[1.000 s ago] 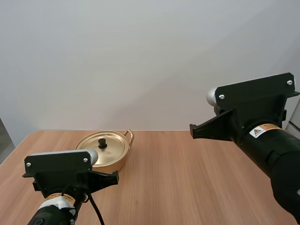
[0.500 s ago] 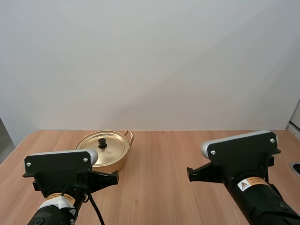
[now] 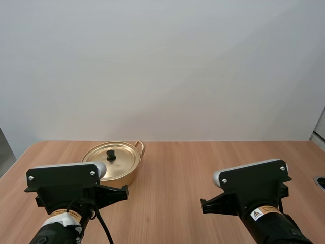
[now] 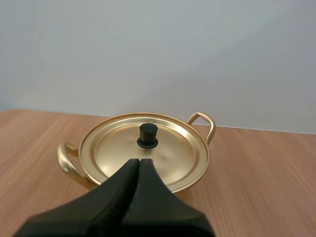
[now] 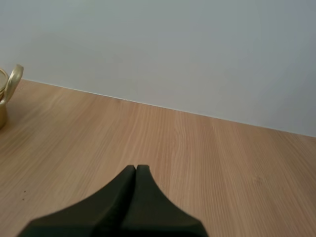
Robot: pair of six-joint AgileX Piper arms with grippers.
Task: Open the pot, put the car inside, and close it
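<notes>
One lidded pot (image 4: 65, 162) facing closed left hand (image 4: 139, 163); closed right hand (image 5: 136, 169), table (image 5: 222, 158) beneath

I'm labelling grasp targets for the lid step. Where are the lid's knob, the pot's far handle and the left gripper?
Lid knob (image 4: 147, 136): left wrist view, on the black knob's side.
Far handle (image 4: 213, 131): left wrist view, on the loop's outer bend.
Left gripper (image 4: 138, 161): left wrist view, where the shut fingertips meet.

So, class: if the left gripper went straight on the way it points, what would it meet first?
Most likely the lid, near its black knob. The shut left gripper aims there, though depth is unclear.
</notes>
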